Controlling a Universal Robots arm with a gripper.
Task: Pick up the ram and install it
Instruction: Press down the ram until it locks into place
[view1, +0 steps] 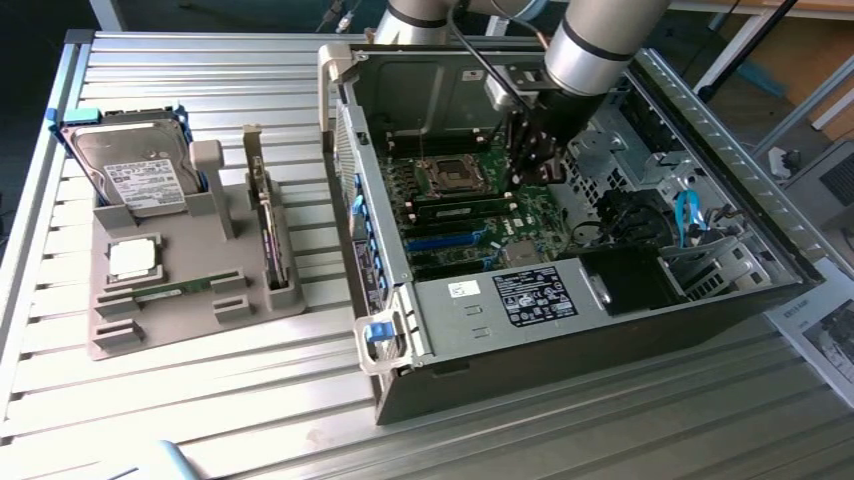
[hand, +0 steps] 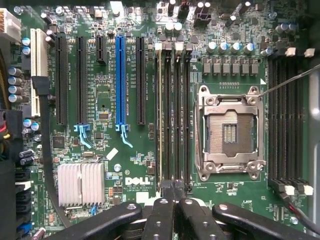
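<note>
A slim green ram (hand: 160, 115) stands edge-on in a memory slot beside the empty processor socket (hand: 227, 132) on the motherboard (hand: 105, 107). My gripper (hand: 173, 189) is shut, its black fingertips close together over the near end of that slot row. I cannot tell whether they touch the stick. In the exterior view my gripper (view1: 527, 168) reaches down inside the open computer case (view1: 400, 320), just beside the socket. A second, similar ram (view1: 174, 291) stands on edge in the grey fixture tray (view1: 120, 335) at the exterior view's left.
The tray also carries a hard drive (view1: 134, 175), a square silver processor (view1: 131, 258) and an upright dark expansion card (view1: 274, 240). Inside the case are expansion slots (hand: 120, 80), a heatsink (hand: 80, 182), cables and drive bays (view1: 694, 260). The case walls enclose the arm closely.
</note>
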